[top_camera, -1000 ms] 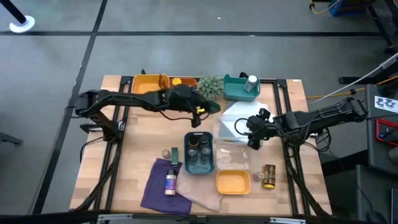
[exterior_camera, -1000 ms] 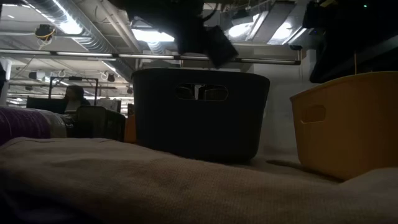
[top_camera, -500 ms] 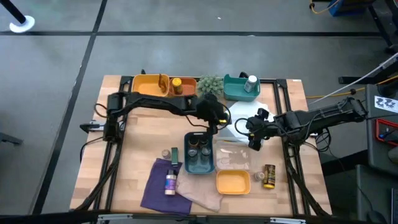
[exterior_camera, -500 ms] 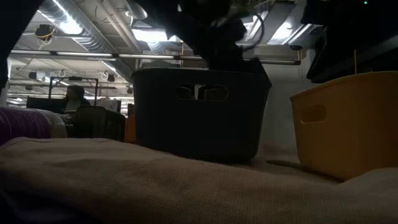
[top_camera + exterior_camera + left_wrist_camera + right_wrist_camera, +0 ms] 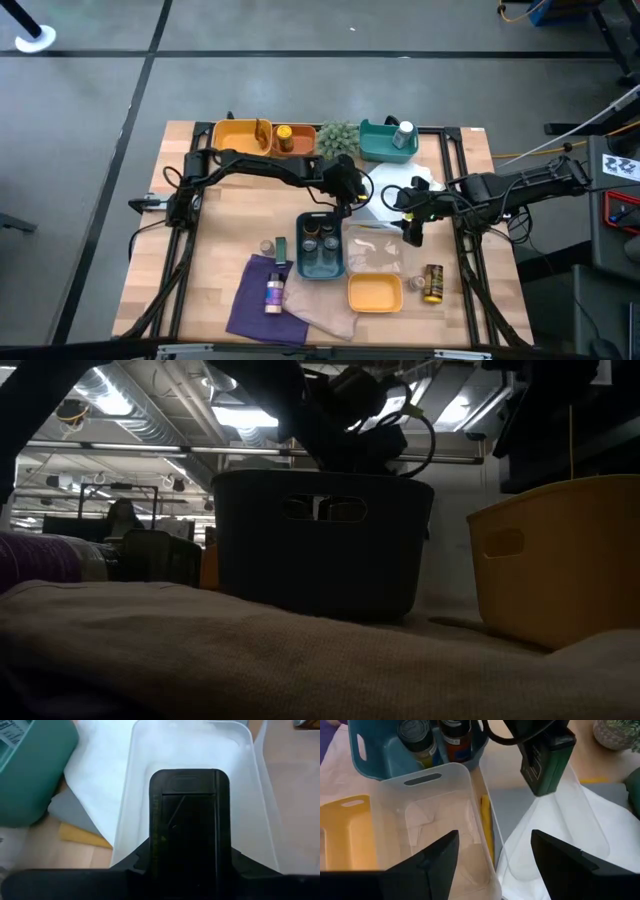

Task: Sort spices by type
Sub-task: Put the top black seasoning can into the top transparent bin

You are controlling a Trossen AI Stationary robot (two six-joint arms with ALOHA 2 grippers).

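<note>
The left pincer (image 5: 347, 192), grasping a dark green rectangular spice tin (image 5: 546, 761), had swung to frame centre; right pincer (image 5: 413, 226) hung released.

Clear bin (image 5: 372, 248) open, reachable from above; blue bin (image 5: 320, 246) and left pincer (image 5: 350, 199) crowd it.

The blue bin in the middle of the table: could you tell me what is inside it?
The blue bin holds four dark-lidded spice jars standing upright. The bin's floor beneath them is hidden.
</note>
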